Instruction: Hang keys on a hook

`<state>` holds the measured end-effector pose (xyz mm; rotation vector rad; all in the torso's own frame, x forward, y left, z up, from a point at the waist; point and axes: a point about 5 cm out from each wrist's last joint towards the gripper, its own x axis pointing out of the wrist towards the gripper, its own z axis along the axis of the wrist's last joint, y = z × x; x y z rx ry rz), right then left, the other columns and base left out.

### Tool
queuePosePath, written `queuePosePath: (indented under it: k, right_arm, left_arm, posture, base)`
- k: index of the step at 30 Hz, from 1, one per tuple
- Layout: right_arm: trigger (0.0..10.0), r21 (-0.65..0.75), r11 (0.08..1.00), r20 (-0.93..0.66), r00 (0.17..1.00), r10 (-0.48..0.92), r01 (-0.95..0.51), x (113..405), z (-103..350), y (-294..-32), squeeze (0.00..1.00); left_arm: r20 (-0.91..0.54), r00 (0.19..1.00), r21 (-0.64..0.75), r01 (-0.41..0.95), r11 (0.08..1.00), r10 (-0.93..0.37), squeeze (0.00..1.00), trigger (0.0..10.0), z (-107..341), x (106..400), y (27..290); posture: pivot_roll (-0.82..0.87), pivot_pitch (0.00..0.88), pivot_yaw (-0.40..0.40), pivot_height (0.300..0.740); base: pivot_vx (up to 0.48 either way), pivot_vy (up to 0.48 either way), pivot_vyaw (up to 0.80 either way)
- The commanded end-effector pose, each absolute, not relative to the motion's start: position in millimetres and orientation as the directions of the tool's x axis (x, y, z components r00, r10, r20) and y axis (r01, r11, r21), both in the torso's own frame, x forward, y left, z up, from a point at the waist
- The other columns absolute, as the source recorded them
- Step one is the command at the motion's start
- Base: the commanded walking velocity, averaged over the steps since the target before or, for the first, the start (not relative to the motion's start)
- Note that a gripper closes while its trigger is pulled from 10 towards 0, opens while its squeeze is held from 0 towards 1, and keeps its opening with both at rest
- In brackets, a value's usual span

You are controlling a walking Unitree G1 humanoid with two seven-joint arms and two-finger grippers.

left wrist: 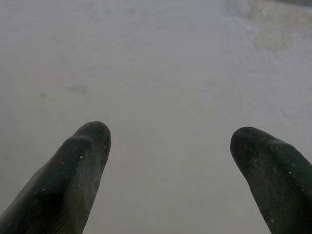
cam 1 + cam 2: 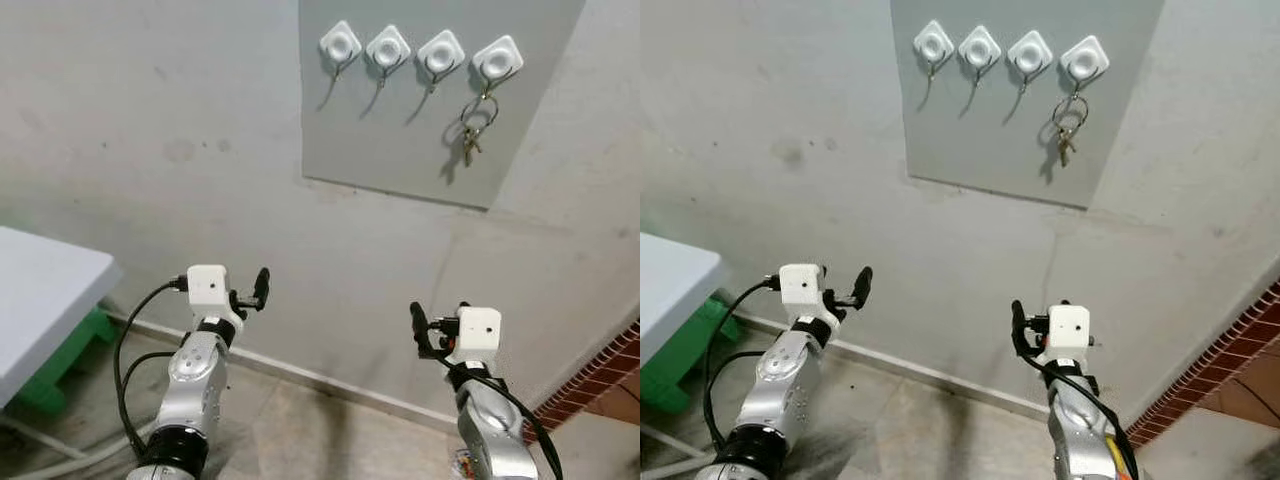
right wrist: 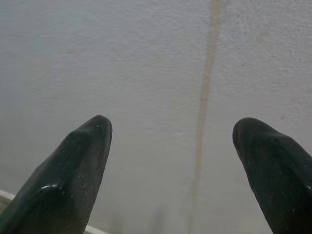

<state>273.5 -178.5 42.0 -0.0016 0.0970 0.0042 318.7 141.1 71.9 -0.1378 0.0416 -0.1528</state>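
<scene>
Keys [image 2: 472, 132] hang by their ring from the hook [image 2: 496, 62] nearest the board's [image 2: 400, 150] right edge; the other three hooks are bare. You can read the task as done. Left gripper [image 2: 252, 292] and right gripper [image 2: 423, 331] sit low, well below the board, jaws wide and holding nothing, both facing plain wall, probably clear so nothing snags the ring.

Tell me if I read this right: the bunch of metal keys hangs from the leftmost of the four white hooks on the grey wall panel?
Not quite. The bunch of metal keys hangs from the rightmost white hook, not the leftmost, of the four on the grey wall panel. The left eye view shows it.
</scene>
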Motion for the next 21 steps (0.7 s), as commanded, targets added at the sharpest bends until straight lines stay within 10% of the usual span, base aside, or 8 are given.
queuePosePath:
  k: [1,21]
  right_arm:
    - [10.0,0.011,1.000,-0.084,0.996,0.018,-0.017,277.1,46.1,-173.9,0.00]
    - [10.0,-0.005,0.999,-0.076,0.996,0.036,-0.037,282.9,50.9,-178.2,0.00]
  left_arm:
    - [-0.034,0.988,-0.132,0.143,0.981,-0.149,0.00,10.0,71.6,319.5,145.5]
    - [-0.019,0.989,-0.123,0.144,0.982,-0.147,0.00,10.0,70.5,317.4,145.6]
  posture:
    - [0.03,0.000,0.034,0.740]
    - [0.05,0.000,0.008,0.740]
  base:
    - [0.000,0.000,0.80]
    - [0.000,0.000,0.80]
